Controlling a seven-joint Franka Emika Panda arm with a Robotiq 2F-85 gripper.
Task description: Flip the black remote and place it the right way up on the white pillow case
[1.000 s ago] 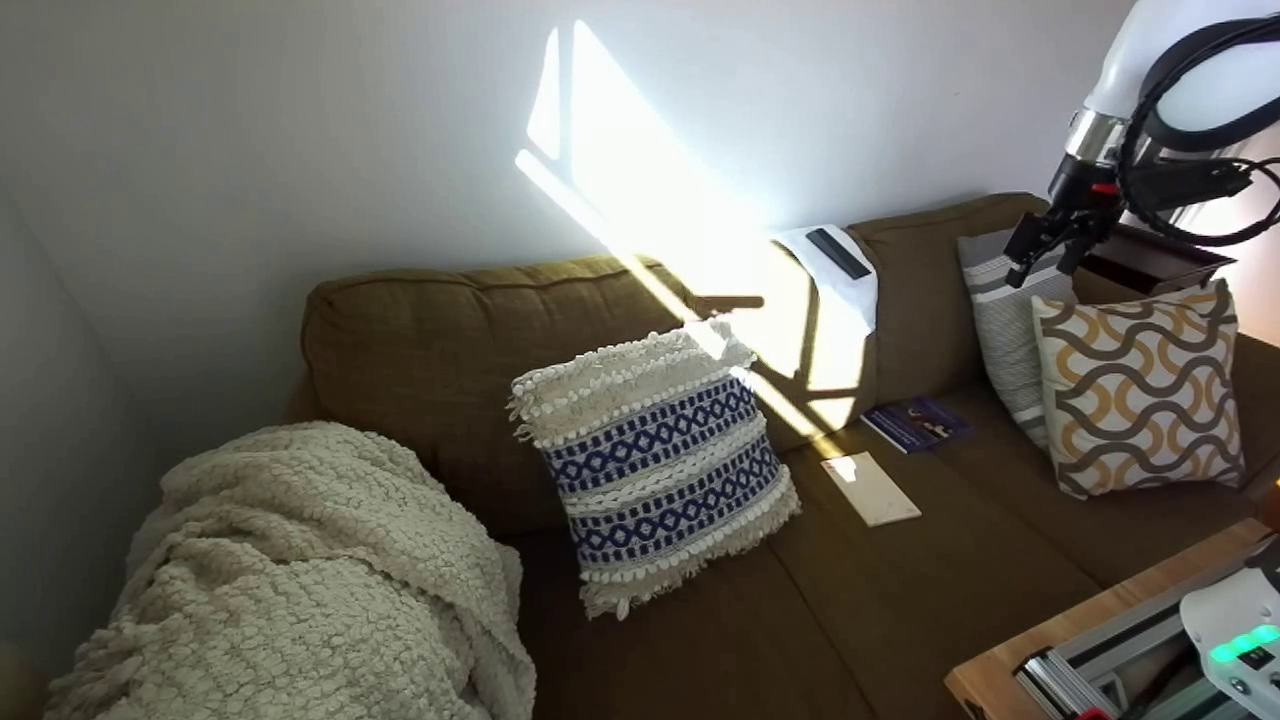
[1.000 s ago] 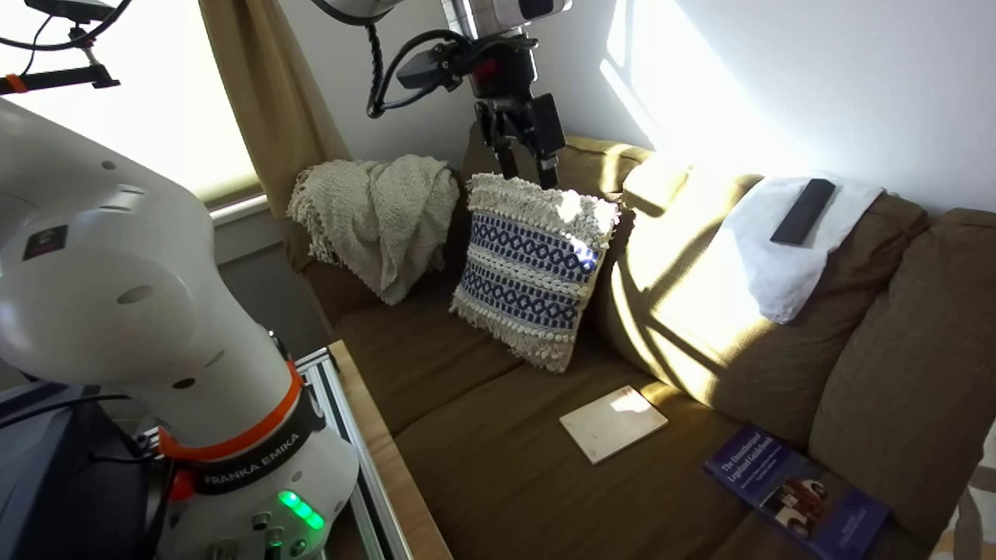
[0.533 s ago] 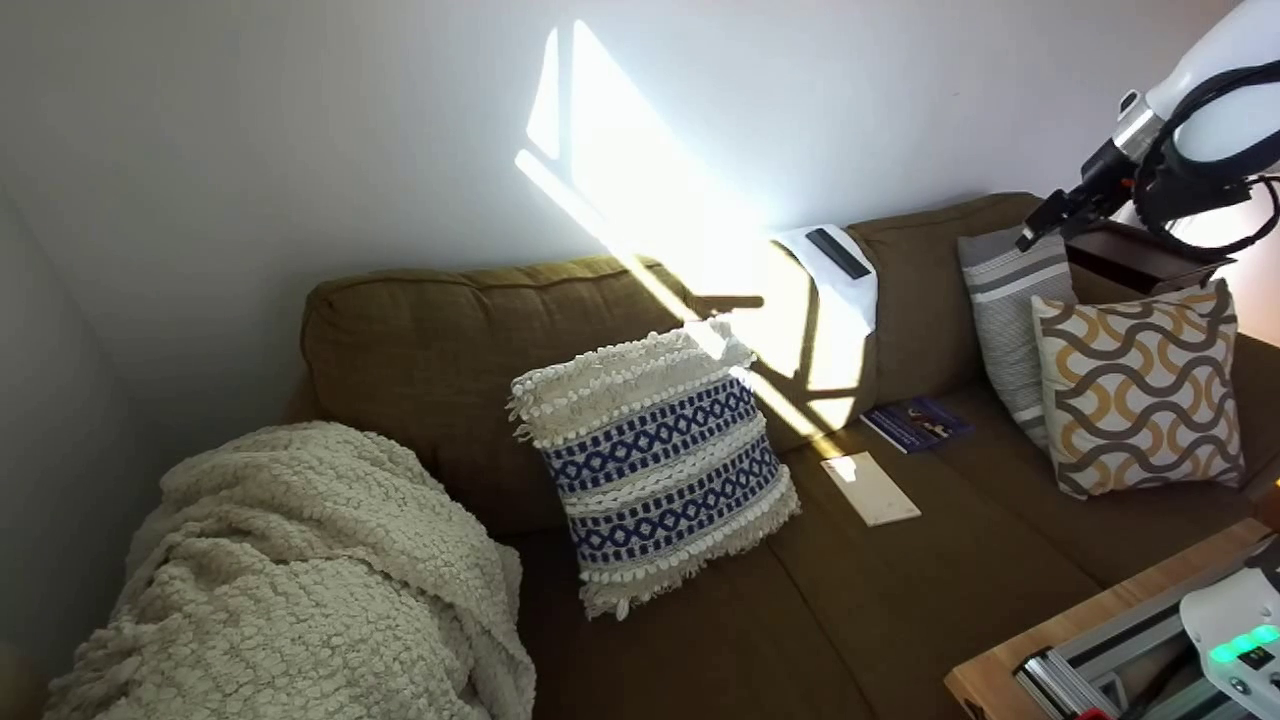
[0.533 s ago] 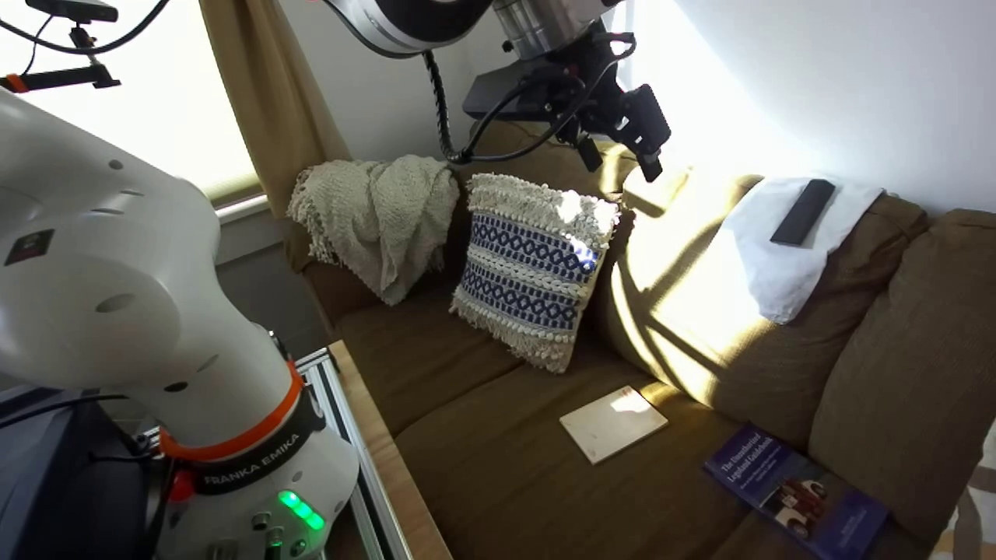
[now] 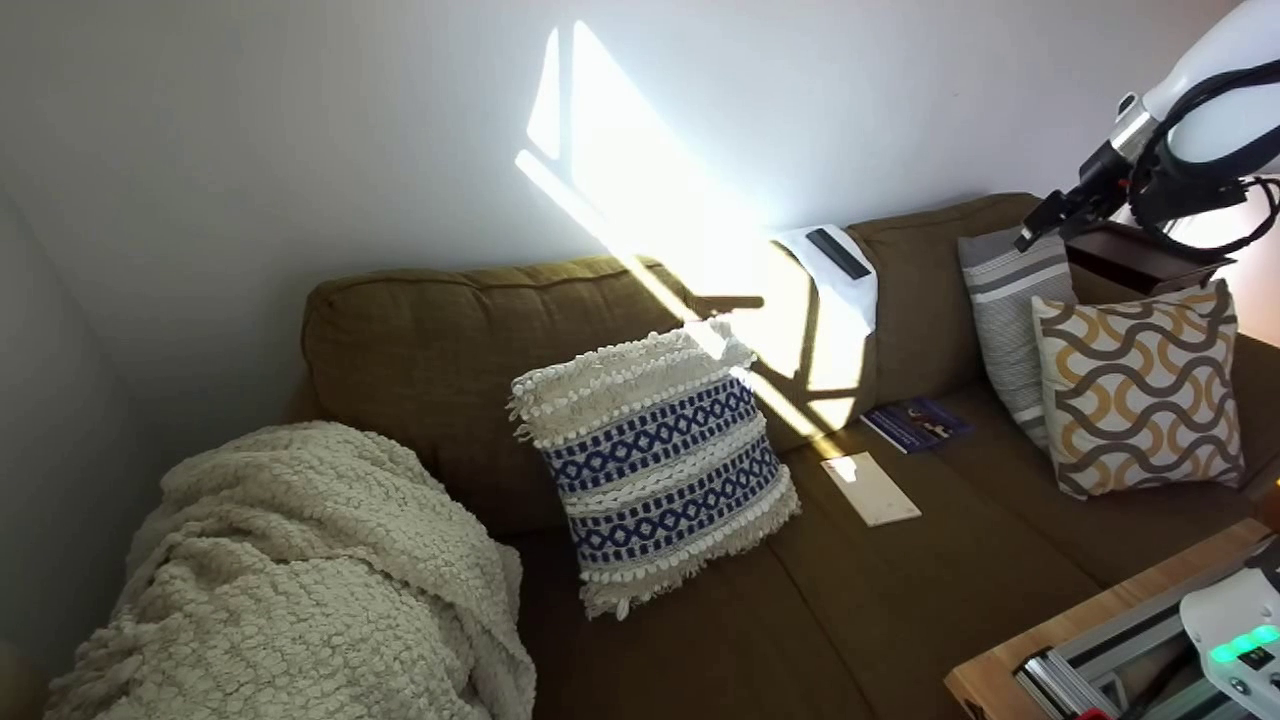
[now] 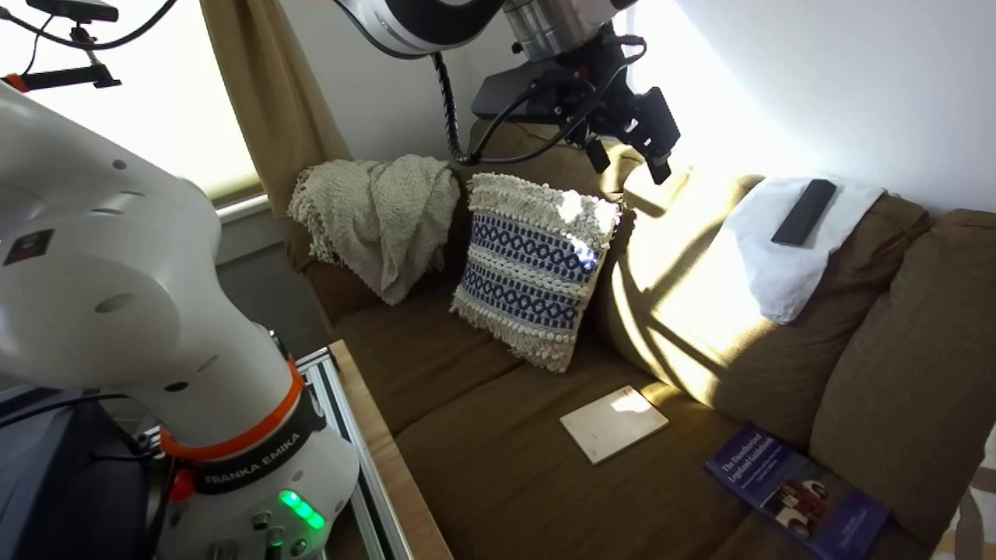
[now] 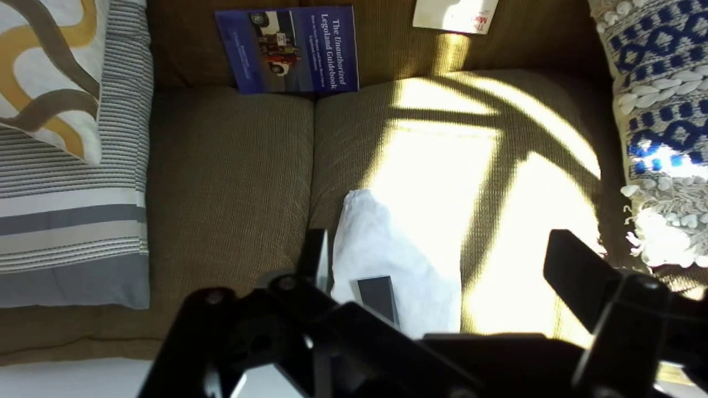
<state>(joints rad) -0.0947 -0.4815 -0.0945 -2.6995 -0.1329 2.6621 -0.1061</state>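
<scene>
No longer pointing steeply down, my claw (image 6: 631, 169) — wide, empty — is angling toward the black remote (image 6: 804, 212), which is lying on the white pillow case (image 6: 778, 276); the reach is presumably beginning.

Wht arm (image 6: 152, 272), orange ring (image 6: 241, 441), blk FRANKA EMIKA band (image 6: 253, 465), grn LEDs (image 6: 302, 509), blk hand (image 6: 629, 164)

Three views, all angled down, sharing sofa (image 6: 506, 498)

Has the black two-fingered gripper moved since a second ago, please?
Yes: in an exterior view, the gripper has shifted right, from above the middle of the fringed blue-and-white cushion to near its top-right corner.
</scene>
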